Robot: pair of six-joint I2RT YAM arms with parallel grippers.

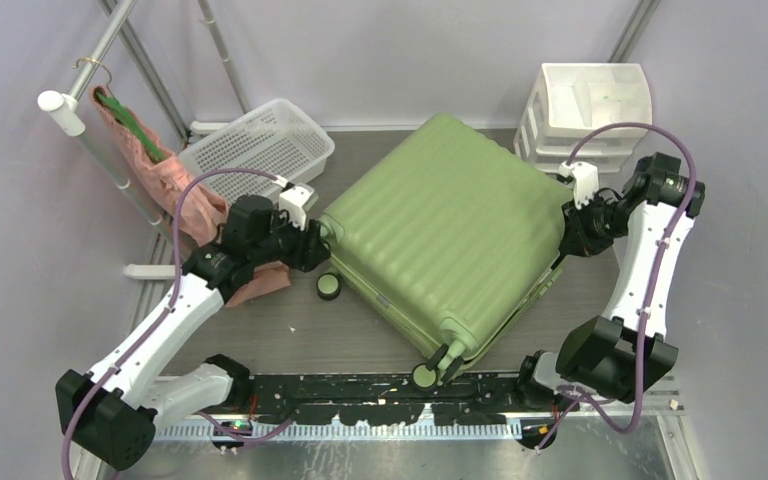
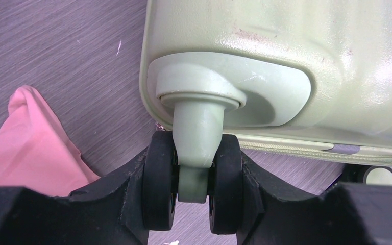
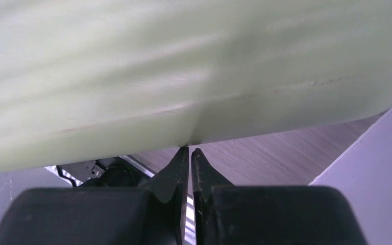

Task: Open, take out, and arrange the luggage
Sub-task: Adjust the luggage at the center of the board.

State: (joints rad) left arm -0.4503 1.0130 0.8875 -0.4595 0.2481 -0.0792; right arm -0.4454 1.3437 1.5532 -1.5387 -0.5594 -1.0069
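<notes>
Here, left claw [image 2: 194,176] grips the luggage [image 1: 450,215] wheel [image 2: 159,186]; right claw [image 3: 190,153] clenched at its side.

Soft, even light from overhead in the top view, all sharp, only faint shadows under the luggage [image 1: 450,225]. Left wrist view is crisp, with a white glare patch on the green shell. Right wrist view: the shell smears into pale motion blur, and only the dark right tool [image 3: 190,152] tips hold focus.
</notes>
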